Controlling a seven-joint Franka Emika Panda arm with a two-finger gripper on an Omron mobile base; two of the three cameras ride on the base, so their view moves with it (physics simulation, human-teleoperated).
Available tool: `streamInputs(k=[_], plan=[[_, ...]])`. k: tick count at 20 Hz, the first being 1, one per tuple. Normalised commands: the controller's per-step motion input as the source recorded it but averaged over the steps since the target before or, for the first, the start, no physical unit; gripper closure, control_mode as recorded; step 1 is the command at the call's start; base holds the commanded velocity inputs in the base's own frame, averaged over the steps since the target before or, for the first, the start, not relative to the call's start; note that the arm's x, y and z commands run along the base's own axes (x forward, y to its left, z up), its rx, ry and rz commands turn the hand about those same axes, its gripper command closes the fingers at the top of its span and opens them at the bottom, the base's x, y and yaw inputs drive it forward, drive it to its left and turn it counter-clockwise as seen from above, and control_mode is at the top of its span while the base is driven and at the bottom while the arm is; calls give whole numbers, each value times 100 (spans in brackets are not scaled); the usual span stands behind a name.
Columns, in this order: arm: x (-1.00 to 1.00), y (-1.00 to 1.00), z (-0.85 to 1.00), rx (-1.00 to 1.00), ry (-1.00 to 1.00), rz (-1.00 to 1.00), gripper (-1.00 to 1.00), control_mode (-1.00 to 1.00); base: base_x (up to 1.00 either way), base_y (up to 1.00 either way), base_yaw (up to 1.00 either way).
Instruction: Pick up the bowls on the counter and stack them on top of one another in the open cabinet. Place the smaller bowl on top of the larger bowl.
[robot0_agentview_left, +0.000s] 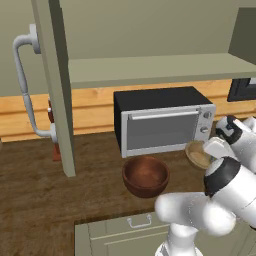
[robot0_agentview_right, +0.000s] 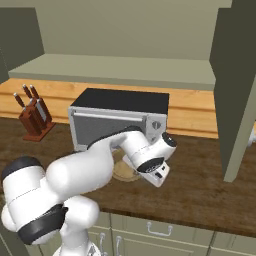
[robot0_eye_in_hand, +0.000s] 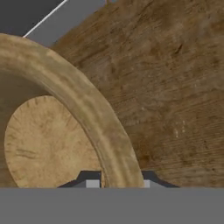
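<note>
Smaller bowl (robot0_eye_in_hand: 57, 144) sat on the counter (robot0_eye_in_hand: 175, 87) just in front of the toaster oven's (robot0_agentview_left: 162, 120) right end, and the end effector (robot0_eye_in_hand: 117, 183) had its fingers pinched narrow on the near rim, one tip inside the bowl and one outside (rim ran straight up between them in the hand view). Grasp looked made, but the bowl appeared to be resting on the counter, so no lift yet as far as I could judge. Larger bowl (robot0_agentview_left: 146, 175) was also on the counter, near the smaller one and to its left, in front of the oven, untouched. The open cabinet (robot0_agentview_left: 150, 67) shelf above the oven held neither bowl; its door (robot0_agentview_left: 57, 85) stood swung out at left. Progress: early. Nothing stacked. Remaining: both bowls into the cabinet, big one underneath, small one on top; grabbing the small one first probably means a staging step later.
</note>
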Motion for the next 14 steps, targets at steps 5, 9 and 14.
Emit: streamInputs(k=[5,9,14], plan=[[-50,41,81,6,-7,1,100,-100,0,0,0],[-29,80,69,2,0,7,100,-100,0,0,0],[-9,86,53,-1,0,12,100,-100,0,0,0]])
